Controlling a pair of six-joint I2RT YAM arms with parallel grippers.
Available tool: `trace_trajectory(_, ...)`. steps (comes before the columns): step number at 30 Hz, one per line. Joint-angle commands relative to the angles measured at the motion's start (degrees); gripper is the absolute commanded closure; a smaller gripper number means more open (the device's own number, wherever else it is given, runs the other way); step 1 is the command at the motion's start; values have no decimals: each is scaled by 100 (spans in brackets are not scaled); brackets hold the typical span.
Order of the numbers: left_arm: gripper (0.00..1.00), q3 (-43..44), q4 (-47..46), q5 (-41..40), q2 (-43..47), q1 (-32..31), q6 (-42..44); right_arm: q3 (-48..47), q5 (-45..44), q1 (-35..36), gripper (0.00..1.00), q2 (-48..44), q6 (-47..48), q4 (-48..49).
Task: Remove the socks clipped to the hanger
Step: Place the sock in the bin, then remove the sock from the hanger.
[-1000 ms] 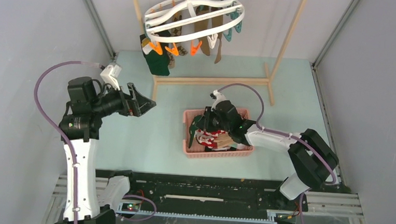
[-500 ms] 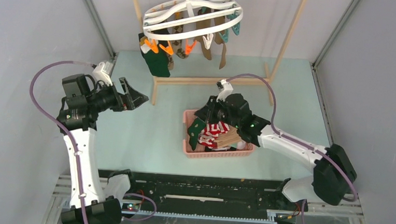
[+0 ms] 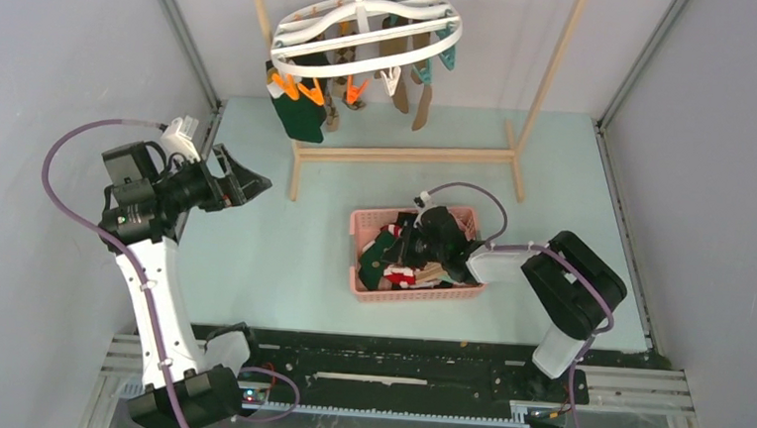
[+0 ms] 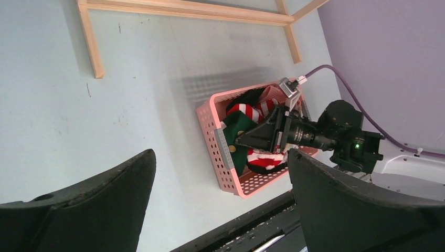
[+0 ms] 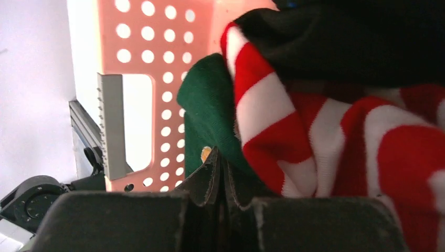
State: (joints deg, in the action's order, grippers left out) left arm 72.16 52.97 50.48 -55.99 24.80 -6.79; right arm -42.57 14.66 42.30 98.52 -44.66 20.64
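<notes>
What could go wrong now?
The right tool sits shut, deep in the pink basket, its tips against the green sock. Lifting away, it might snag that sock and drag it out. The hanger just hangs, so tugging its socks could swing it.

Grey walls (image 3: 57,45) close three sides. Pale blue-green table top (image 3: 282,268), scuffed, evenly lit. Wooden rack frame (image 3: 408,154) ahead of left gripper (image 3: 255,183).
</notes>
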Motion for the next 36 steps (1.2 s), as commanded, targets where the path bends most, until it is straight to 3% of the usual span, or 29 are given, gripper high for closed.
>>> trace_trajectory(1,0,342,-4,152,-3,60,192,95,-508,54,86,-174,24,441)
trace_trajectory(4,0,294,-11,84,-9,65,249,108,-1169,399,75,-876,390,299)
trace_trajectory(7,0,205,-73,64,-8,79,265,45,-2020,740,47,-1527,730,270)
trace_trajectory(9,0,149,-176,56,-23,70,245,-160,-2352,924,35,-1773,975,200)
trace_trajectory(12,0,141,-318,37,-101,71,169,-564,-2548,1045,20,-1771,1330,343)
trace_trajectory(16,0,190,-206,96,-141,76,198,-1575,-2187,902,6,-990,1919,742)
trace_trajectory(23,0,232,-6,-100,-141,77,266,-3378,-953,370,3,1089,2275,2039)
trace_trajectory(29,0,248,115,-154,-275,92,317,-5333,-316,210,8,2544,2578,2047)
trace_trajectory(36,0,281,400,-86,-393,91,664,-7335,-257,110,12,3942,2752,1793)
